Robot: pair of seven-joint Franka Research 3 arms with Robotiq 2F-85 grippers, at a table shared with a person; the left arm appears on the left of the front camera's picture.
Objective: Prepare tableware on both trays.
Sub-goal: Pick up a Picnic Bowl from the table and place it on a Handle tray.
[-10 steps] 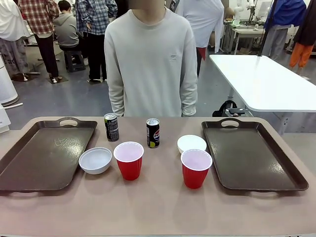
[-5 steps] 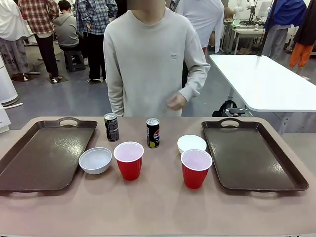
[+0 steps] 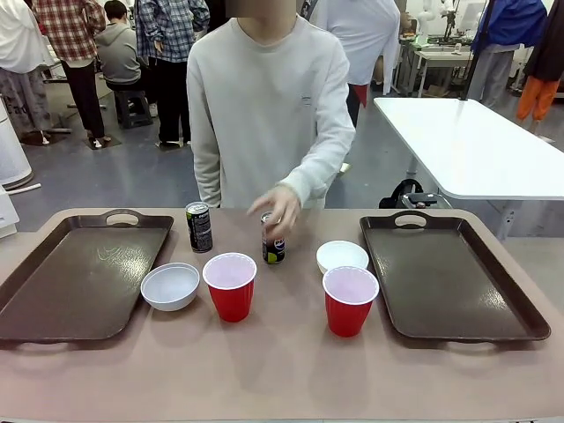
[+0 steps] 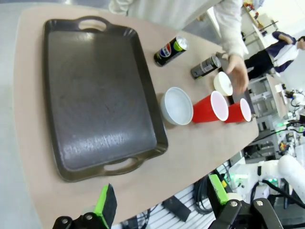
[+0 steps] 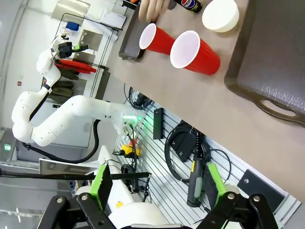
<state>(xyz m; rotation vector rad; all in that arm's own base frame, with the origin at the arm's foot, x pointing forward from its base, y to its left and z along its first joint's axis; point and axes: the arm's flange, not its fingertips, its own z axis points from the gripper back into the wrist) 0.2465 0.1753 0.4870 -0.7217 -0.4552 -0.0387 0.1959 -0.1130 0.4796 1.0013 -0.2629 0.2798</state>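
Both pairs of fingers are released and hold nothing: the left fingers [image 4: 106,208] stand spread wide at the bottom edge of the left wrist view, high above the near edge of the table [image 3: 282,379], and the right fingers [image 5: 102,183] stand just as wide at the bottom of the right wrist view, off the table's edge over a wall of cables. In the front view the left tray [image 3: 79,282] lies at the left of the frame and the right tray [image 3: 449,282] at the right, each with its handle cutout toward the far side. All the tableware stands on the table between them. The left bowl [image 3: 170,286] sits just beside the left tray's inner rim, with the left cup [image 3: 230,286] close at its right, upright. Behind them, near the far edge, stands the black can [image 3: 199,227]. Toward the middle of the frame the second can [image 3: 274,245], with a blue logo, is upright too, and the person's hand [image 3: 278,208] reaches down over its top; the hand is blurred, so whether it grips the can cannot be told. The right bowl [image 3: 342,256] sits just beside the right tray's inner rim, and the right cup [image 3: 350,301] stands in front of it, nearer the camera.
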